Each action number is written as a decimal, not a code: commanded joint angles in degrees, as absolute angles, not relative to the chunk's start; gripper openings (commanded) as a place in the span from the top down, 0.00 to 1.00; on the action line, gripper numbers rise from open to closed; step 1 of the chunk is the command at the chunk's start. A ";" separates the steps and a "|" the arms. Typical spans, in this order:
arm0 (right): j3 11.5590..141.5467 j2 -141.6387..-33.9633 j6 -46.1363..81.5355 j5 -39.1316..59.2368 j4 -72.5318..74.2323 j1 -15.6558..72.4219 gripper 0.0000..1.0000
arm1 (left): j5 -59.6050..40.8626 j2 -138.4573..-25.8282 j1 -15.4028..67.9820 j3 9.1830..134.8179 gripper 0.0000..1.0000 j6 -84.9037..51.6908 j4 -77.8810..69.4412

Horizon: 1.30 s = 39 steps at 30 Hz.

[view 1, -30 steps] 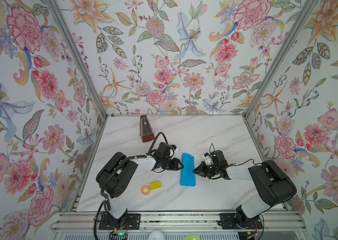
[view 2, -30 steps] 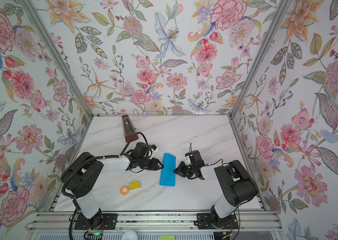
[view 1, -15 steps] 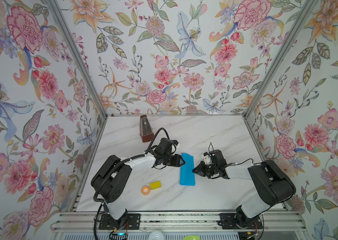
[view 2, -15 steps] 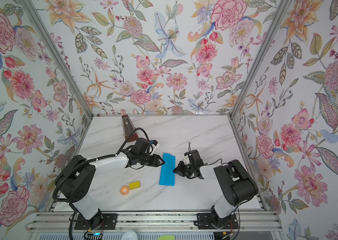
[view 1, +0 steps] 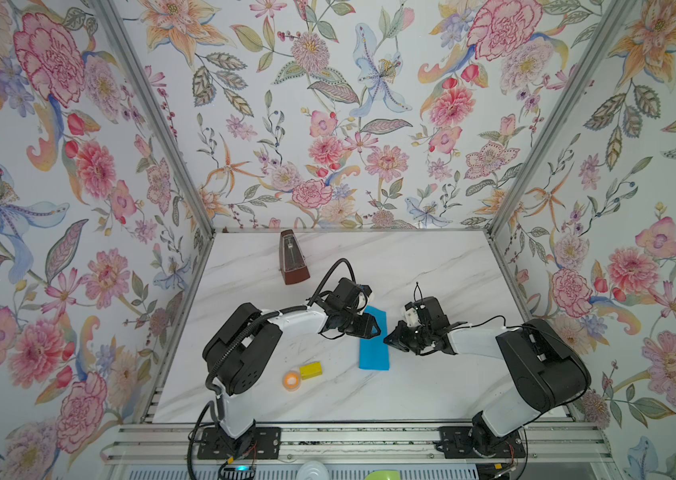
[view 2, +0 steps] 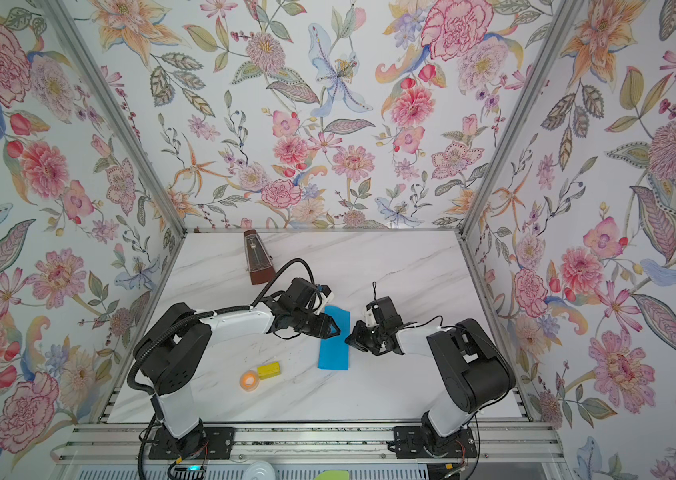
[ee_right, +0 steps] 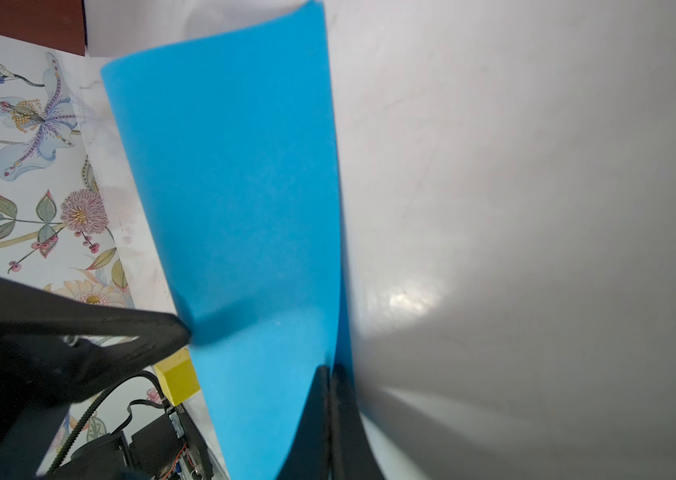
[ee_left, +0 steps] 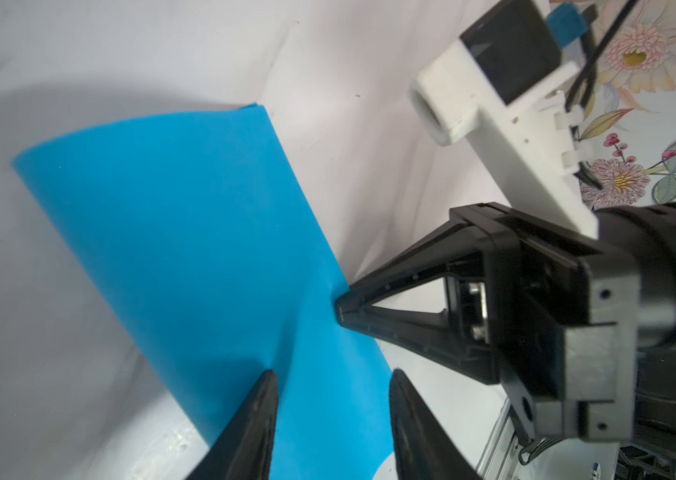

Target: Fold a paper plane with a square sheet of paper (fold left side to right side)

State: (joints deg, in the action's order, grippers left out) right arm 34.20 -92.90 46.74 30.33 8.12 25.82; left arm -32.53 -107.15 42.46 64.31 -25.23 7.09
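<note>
In both top views the square sheet of paper [view 1: 373, 353] lies doubled into a narrow blue rectangle near the middle of the table [view 1: 432, 266], its long sides running near to far. The left hand [view 1: 374, 329] reaches over its far part with the fingers spread, holding nothing. The right hand [view 1: 387, 340] points at the right edge, its fingers pressed together. A brown metronome [view 2: 258, 259] stands far left, well apart from the paper. An orange tape roll [view 2: 249, 380] and a small yellow block [view 2: 268, 370] sit just beside each other, near and left of the paper. In the left wrist view the left hand [ee_left: 332, 376] hangs spread above the square sheet of paper [ee_left: 186, 232], and the tip of the right hand [ee_left: 341, 311] meets the paper's right edge. In the right wrist view the right hand [ee_right: 330, 372] is closed at that edge, where a lower layer of blue shows. Whether any paper sits between its fingers cannot be told. A finger of the left hand [ee_right: 162, 328] reaches the opposite long edge and casts a shadow on the paper, and the small yellow block [ee_right: 178, 376] shows just beyond it.
</note>
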 commanded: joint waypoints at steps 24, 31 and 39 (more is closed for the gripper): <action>33.49 -95.36 45.40 25.57 1.76 26.37 0.95 | -35.97 -112.18 44.84 69.33 0.65 -20.09 11.85; 33.53 -95.19 45.21 25.41 1.31 26.28 0.95 | -29.84 -113.28 45.14 70.01 0.67 -18.55 17.21; 33.27 -95.02 45.09 25.31 1.12 26.20 0.95 | -24.53 -111.43 44.09 65.66 0.71 -18.93 18.22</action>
